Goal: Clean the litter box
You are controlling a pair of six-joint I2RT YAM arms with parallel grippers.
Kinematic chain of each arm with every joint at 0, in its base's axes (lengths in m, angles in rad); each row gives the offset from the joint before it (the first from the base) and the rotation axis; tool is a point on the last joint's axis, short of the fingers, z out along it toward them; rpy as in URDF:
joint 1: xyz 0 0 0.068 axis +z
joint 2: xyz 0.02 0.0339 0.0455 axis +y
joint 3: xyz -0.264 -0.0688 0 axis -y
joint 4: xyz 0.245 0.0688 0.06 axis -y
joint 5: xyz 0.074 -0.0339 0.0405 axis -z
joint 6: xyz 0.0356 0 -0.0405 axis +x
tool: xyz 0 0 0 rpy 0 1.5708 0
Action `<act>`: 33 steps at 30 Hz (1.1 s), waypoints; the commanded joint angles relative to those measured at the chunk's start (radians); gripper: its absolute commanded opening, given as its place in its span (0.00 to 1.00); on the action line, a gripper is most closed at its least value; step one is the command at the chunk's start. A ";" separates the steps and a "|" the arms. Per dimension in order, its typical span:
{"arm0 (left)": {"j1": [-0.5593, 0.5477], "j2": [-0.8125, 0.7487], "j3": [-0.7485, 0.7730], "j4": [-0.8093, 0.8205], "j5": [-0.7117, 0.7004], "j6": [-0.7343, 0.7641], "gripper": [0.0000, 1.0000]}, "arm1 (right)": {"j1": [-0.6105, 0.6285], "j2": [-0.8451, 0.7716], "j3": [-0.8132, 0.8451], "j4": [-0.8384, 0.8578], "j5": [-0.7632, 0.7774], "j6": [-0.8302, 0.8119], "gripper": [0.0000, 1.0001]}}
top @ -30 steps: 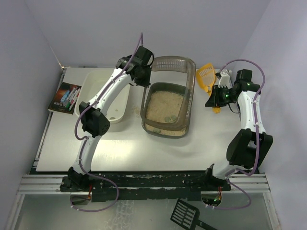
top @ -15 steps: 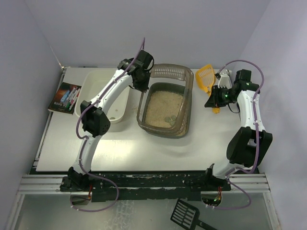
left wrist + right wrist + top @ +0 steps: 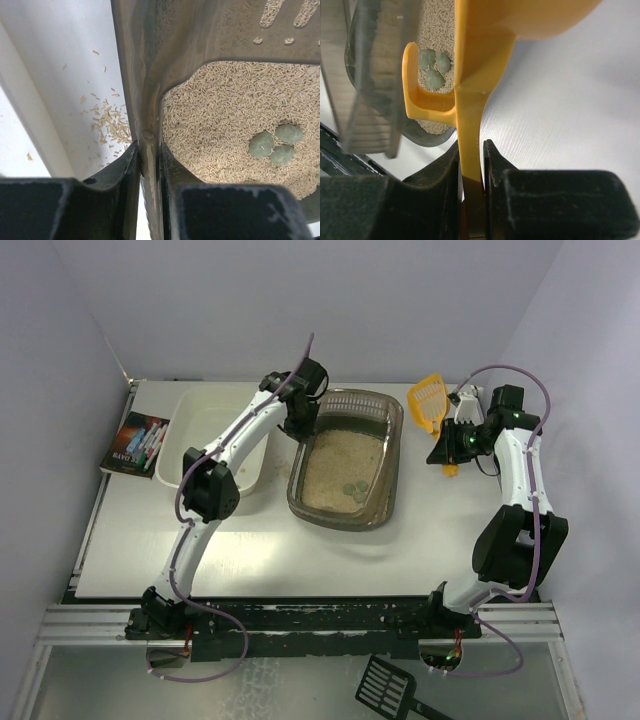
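Box's top frame being lowered onto the tray.
Left fingers (image 3: pixel 122 172) clamp its rim between them; right fingers (image 3: pixel 442 170) grip scoop (image 3: pixel 470 120); scooping likely next.

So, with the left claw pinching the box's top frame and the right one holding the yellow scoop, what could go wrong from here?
1. The left claw grips only the thin rim of the litter box. It may slip or tip the box and spill litter. Some pellets already lie outside.
2. The right claw holds the yellow scoop by its narrow handle. It might twist when digging for the lumps.
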 commanded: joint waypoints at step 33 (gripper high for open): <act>0.231 -0.454 -0.267 0.375 0.080 -0.114 0.99 | 0.020 -0.028 0.036 -0.141 -0.136 -0.088 0.00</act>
